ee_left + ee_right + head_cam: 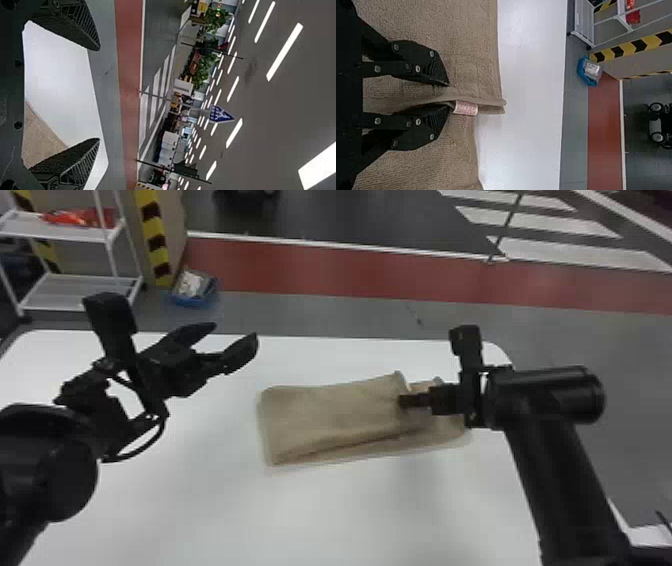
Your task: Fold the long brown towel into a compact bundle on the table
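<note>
Head view shows the right pincer (403,401) at the right-hand part of the brown towel (335,410), coming in over it from the right. In the right wrist view, the right pincer (448,96) has its two black fingers brought close together, with a raised fold of the towel between them, not yet pinched; a small pale label (466,108) with reddish print sticks out of that fold, just beside the fingertips. The left pincer (235,331) is left of the towel and toward its far side, apart from the cloth, its fingers spread. The left wrist view confirms a wide gap between those fingers, with nothing held in it. The towel lies on the white bench (200,500) between the two arms, already folded into a longish shape: an upper layer covers most of it, the edge of that layer slanting along the near side, and a lower layer shows past it nearby and at the right. Bare bench surrounds the towel on the left and near sides. Beyond the towel, past the bench, a red strip (320,270) crosses the grey floor; farther left stand a blue bin (192,301) and a white rack (75,235).
</note>
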{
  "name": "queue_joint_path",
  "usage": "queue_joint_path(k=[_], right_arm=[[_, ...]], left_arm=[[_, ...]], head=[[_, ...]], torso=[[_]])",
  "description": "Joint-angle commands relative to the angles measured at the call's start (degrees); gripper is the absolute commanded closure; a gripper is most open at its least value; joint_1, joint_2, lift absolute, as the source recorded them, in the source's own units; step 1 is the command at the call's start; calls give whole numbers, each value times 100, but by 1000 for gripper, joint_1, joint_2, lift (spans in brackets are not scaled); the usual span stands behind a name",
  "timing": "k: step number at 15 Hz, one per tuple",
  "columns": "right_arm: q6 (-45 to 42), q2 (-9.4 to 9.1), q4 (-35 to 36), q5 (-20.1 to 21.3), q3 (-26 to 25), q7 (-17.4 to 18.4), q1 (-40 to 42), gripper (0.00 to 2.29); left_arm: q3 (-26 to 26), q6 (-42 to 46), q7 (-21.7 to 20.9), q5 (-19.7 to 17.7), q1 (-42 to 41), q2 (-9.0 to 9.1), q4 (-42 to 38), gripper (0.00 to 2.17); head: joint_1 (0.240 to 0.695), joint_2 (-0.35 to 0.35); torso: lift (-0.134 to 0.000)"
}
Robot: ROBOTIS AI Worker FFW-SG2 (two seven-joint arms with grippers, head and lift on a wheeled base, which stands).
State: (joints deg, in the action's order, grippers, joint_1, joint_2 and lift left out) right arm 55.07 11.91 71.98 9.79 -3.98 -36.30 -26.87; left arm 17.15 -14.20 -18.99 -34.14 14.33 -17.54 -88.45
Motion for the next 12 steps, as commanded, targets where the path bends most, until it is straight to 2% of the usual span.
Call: queue_joint_path(k=[1, 3, 5, 12], right_arm=[[79, -14, 360, -83, -76, 1, 173, 1244], [308, -5, 642, -74, -94, 9, 270, 1237], [431, -5, 747, 14, -94, 9, 305, 1011], [659, -23, 1037, -4, -94, 9, 393, 1008]], left_arm=[[-2, -18, 0, -23, -9, -3, -6, 80], [-10, -36, -8, -40, -18, -3, -15, 80], [-10, -71, -17, -84, -18, 5, -15, 80], [-19, -123, -70, -128, -35, -3, -32, 80]], head=[[692, -189], [691, -187], [690, -188], [693, -197]], torso=[[-123], [-123], [-123], [-123]])
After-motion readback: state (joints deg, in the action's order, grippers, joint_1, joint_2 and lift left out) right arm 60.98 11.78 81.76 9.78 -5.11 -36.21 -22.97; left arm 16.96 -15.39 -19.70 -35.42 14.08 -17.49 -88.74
